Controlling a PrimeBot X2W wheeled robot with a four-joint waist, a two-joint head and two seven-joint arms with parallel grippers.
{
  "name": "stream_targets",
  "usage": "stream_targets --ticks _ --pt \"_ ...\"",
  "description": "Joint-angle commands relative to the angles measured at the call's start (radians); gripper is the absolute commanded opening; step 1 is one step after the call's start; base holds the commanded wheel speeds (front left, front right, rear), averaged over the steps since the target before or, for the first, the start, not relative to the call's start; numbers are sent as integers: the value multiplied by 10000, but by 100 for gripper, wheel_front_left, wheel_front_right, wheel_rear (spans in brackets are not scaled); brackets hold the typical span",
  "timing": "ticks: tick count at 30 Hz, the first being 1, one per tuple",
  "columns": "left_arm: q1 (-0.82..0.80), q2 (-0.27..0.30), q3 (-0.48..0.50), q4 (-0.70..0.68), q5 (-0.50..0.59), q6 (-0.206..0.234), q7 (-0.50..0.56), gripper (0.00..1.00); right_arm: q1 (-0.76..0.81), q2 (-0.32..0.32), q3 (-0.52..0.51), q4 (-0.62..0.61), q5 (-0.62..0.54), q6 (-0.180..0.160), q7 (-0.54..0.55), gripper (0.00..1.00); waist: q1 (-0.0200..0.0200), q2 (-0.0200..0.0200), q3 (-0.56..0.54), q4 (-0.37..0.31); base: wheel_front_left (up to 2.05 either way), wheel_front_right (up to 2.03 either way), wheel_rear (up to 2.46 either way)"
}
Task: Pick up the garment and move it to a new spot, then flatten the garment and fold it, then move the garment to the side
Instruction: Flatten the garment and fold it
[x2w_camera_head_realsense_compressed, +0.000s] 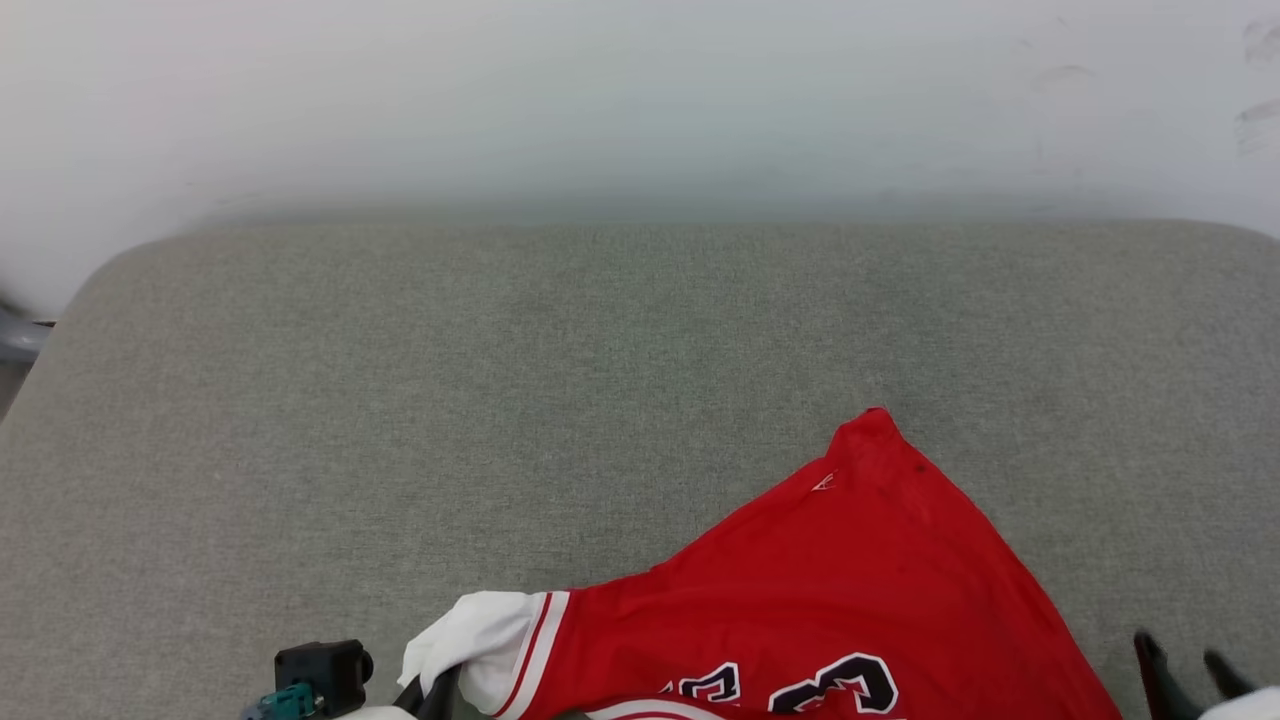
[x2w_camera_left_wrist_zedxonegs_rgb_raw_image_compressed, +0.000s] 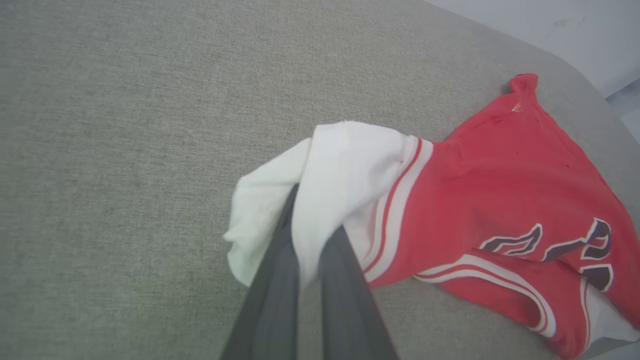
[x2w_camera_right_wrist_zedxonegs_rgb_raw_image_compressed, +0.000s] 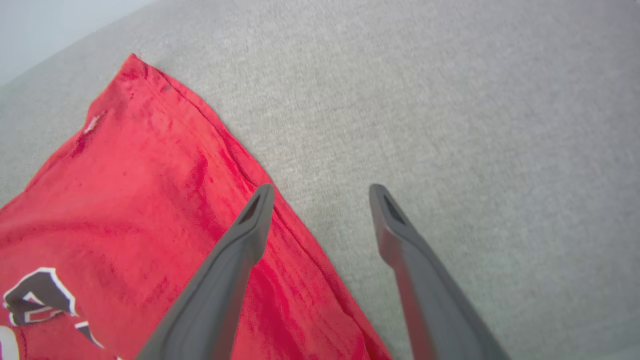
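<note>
The left gripper (x2w_camera_left_wrist_zedxonegs_rgb_raw_image_compressed: 316, 235) was clenched on the white sleeve (x2w_camera_left_wrist_zedxonegs_rgb_raw_image_compressed: 350, 165) of the garment (x2w_camera_head_realsense_compressed: 850, 580), which lay at the head view's lower centre-right, stretching rightward toward the right gripper (x2w_camera_right_wrist_zedxonegs_rgb_raw_image_compressed: 321, 190), jaws wide apart over its red edge.

1. It was a plain indoor work space; what kind of room could not be told more closely.
2. A wide bench (x2w_camera_head_realsense_compressed: 400, 400), covered in grey woven cloth and rounded at its corners, had a pale painted wall (x2w_camera_head_realsense_compressed: 640, 100) behind it.
3. Dark scuff marks (x2w_camera_head_realsense_compressed: 1255, 110) showed on that wall at the right.
</note>
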Motion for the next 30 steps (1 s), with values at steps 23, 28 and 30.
stream_targets --ticks 23,28,30 --pt "-2240 -626 -452 -60 647 -807 -225 0 -6941 -3840 5372 2842 1831 -4 3510 100 0 0 2381 1327 0 0 0" --pt "-2562 -855 -508 86 686 -946 -341 0 -7719 -4127 6403 3220 2076 -4 4311 100 0 0 2768 1576 0 0 0" --pt "-2646 -916 -522 180 680 -988 -400 0 -7936 -4212 6778 3473 2197 -4 4499 100 0 0 2904 1632 0 0 0"
